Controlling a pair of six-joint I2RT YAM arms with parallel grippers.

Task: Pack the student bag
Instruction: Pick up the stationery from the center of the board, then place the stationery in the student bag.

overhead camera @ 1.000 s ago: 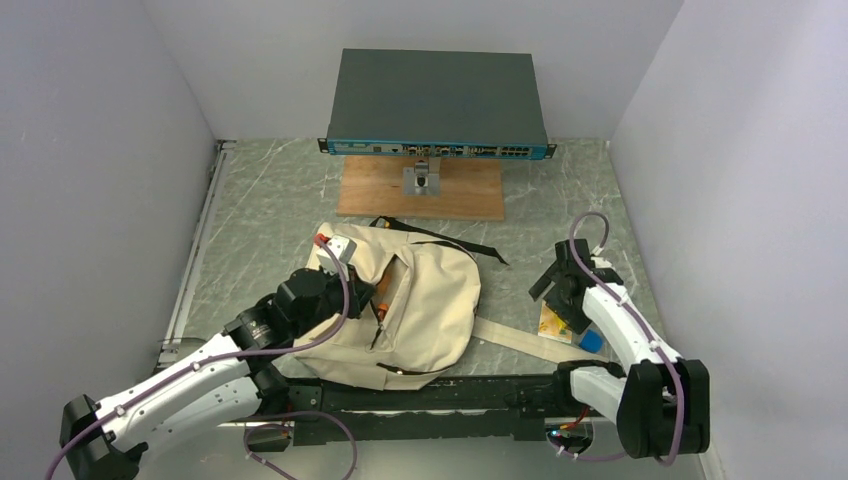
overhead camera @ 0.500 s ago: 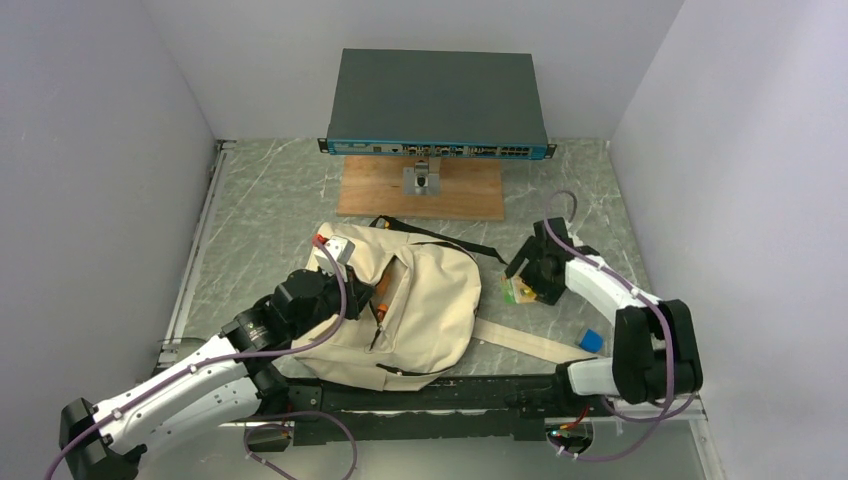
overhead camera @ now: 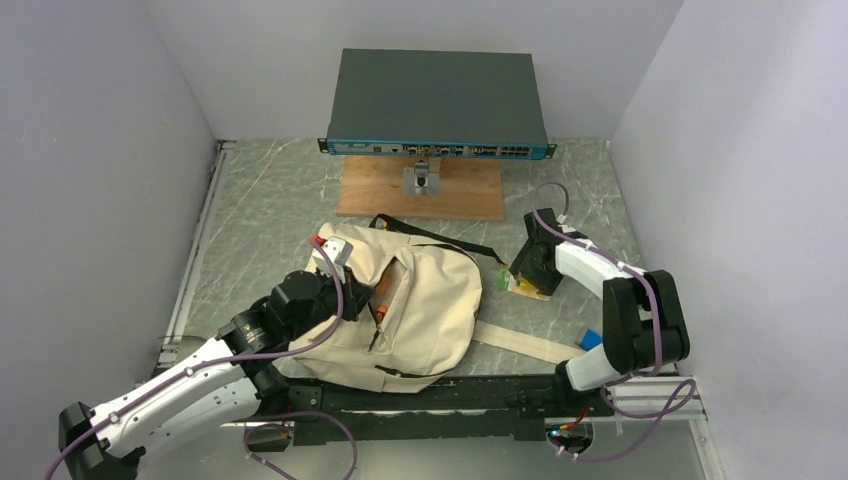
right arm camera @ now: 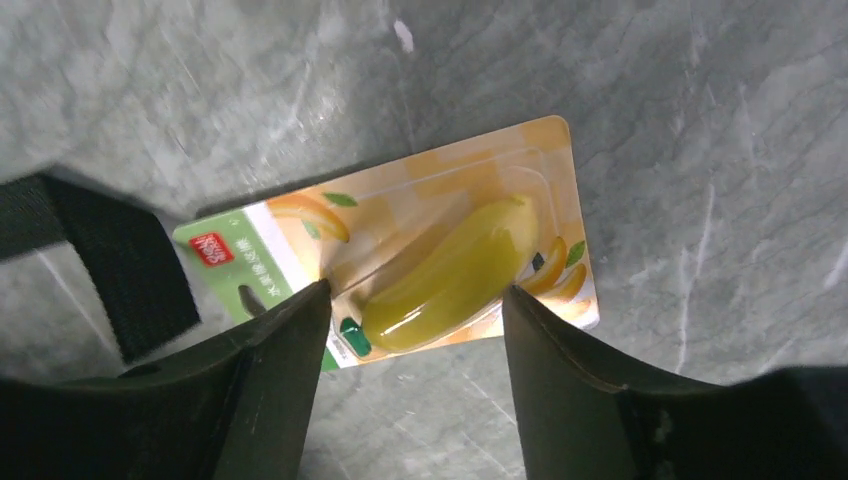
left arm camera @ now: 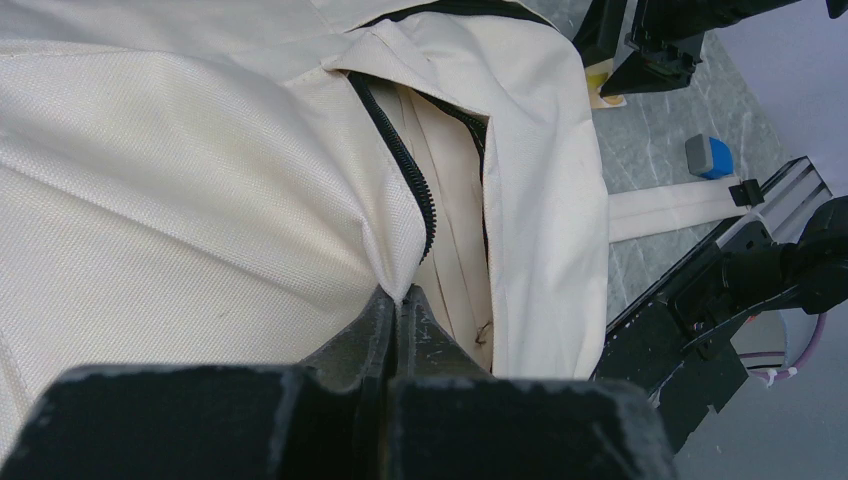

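The beige student bag (overhead camera: 425, 300) lies flat in front of the arm bases, its black main zipper (left arm camera: 400, 165) parted. My left gripper (left arm camera: 402, 297) is shut on the bag's fabric edge beside that opening. A yellow banana-shaped item in an orange and green card pack (right arm camera: 440, 265) lies on the table just right of the bag (overhead camera: 527, 286). My right gripper (right arm camera: 415, 290) hangs open right over the pack, one finger on each side of it, and it shows over the pack in the top view (overhead camera: 522, 272).
A blue block (overhead camera: 592, 340) lies near the right arm's base, by the bag's beige strap (overhead camera: 525, 340). A black strap (right arm camera: 110, 260) runs beside the pack. A grey network switch (overhead camera: 437, 103) stands on a wooden board (overhead camera: 470, 195) at the back. Something orange (overhead camera: 381, 290) shows inside the bag.
My right gripper swung left and away from beside the blue block toward the bag, and the banana pack moved with it. The left arm and bag stayed put.
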